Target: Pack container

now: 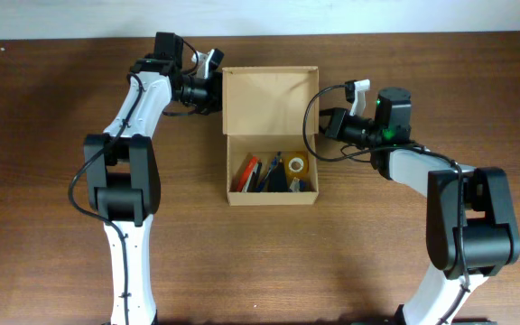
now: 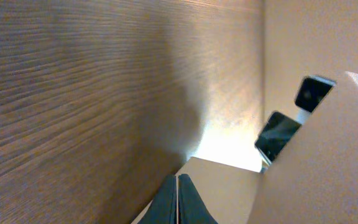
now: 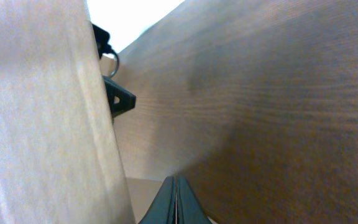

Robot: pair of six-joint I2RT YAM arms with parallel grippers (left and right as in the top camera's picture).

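Box (image 1: 273, 199) is sitting open, pens (image 1: 258, 171) and tape (image 1: 297, 164) lying inside. Left gripper (image 1: 217, 93) and right gripper (image 1: 325, 125) are flanking the flap (image 1: 271, 99), both jaws together, gripping nothing.

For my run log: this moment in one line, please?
box open | pens, tape inside | left gripper shut beside lid | right gripper shut beside lid

Dark wood-grain table (image 1: 43, 181), with a yellow tape roll (image 1: 297, 164) just beside several mixed pens (image 1: 258, 171).
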